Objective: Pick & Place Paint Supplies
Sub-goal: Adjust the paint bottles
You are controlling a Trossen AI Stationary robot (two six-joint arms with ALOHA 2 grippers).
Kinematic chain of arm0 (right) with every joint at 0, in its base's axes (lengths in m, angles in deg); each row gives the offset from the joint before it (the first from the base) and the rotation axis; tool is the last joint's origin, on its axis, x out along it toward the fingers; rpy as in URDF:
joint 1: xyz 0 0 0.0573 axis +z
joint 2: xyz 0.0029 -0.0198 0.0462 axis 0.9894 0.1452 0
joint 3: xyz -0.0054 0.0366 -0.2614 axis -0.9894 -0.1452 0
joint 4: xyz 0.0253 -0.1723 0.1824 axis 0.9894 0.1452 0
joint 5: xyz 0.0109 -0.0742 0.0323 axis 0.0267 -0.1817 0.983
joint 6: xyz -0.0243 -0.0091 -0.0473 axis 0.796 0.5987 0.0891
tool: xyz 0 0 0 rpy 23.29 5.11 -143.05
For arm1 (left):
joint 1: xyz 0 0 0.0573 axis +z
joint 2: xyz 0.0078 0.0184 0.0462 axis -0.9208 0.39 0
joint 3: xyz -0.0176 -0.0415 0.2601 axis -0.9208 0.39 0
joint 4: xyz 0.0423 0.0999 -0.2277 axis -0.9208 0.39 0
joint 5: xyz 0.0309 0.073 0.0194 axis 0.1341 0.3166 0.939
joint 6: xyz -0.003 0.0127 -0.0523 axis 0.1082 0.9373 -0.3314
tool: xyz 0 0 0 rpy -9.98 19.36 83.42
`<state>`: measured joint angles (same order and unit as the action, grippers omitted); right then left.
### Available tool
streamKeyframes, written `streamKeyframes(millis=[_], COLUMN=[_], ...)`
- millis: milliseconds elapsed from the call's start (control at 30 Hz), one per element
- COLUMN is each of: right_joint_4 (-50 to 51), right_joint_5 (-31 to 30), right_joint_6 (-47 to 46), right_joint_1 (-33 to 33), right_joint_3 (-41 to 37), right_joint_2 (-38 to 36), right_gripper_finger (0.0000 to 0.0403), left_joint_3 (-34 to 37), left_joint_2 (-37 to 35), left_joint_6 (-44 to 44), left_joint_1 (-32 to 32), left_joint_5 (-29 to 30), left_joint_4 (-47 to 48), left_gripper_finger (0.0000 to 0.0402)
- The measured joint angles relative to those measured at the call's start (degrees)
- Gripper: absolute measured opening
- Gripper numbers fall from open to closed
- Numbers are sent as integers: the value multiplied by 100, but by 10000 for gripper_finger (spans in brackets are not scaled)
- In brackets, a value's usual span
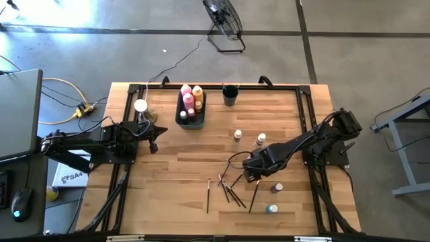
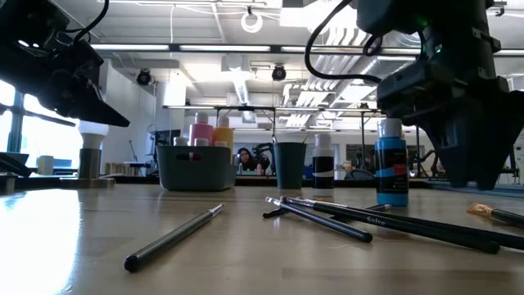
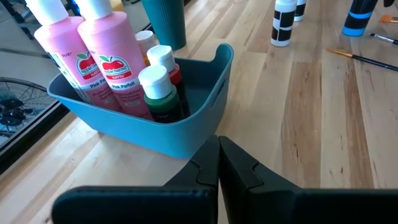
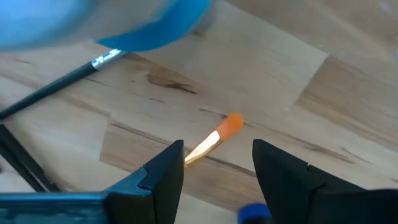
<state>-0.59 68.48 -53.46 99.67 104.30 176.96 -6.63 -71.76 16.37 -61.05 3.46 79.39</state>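
My right gripper [image 1: 252,172] [image 4: 217,160] is open and low over the table, its fingers on either side of the orange bristle tip [image 4: 230,124] of a dark-handled paintbrush [image 1: 254,195] without touching it. More brushes [image 1: 228,189] [image 2: 327,220] lie flat nearby. A blue-labelled small bottle [image 2: 393,168] stands beside the gripper. The grey-blue bin [image 1: 191,109] [image 3: 155,130] holds pink bottles [image 3: 115,59], a yellow one [image 1: 197,94] and small white-capped bottles [image 3: 158,93]. My left gripper [image 1: 156,132] [image 3: 217,155] is shut and hovers near the bin's left side.
Small bottles stand at mid-table [image 1: 237,135] [image 1: 261,139] and near the front right [image 1: 277,187] [image 1: 271,208]. A dark cup [image 1: 230,95] stands right of the bin. A white knob on a tan base [image 1: 141,107] stands at the far left. Bare wood lies at front left.
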Motion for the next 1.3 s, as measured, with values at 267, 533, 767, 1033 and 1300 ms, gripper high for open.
streamKeyframes(millis=[267, 533, 767, 1033, 1300], right_joint_4=[-282, -272, -323, -320, -319], right_joint_5=[23, 59, -154, -96, -93], right_joint_6=[-118, -137, -45, 36, 34], right_joint_1=[-4, -2, -2, -2, -2], right_joint_3=[-159, -161, -161, -161, -161], right_joint_2=[-11, 7, 7, 7, 7], right_gripper_finger=[183, 183, 183, 183, 183], left_joint_3=[0, 0, 0, 0, 0], left_joint_2=[-2, -2, 0, 0, -1], left_joint_6=[-38, -113, -115, -116, -117], left_joint_1=[0, -2, -2, 0, 0], left_joint_5=[1, 1, 2, 3, 3], left_joint_4=[0, 5, 44, 44, 44], left_gripper_finger=[0, 0, 0, 0, 0])
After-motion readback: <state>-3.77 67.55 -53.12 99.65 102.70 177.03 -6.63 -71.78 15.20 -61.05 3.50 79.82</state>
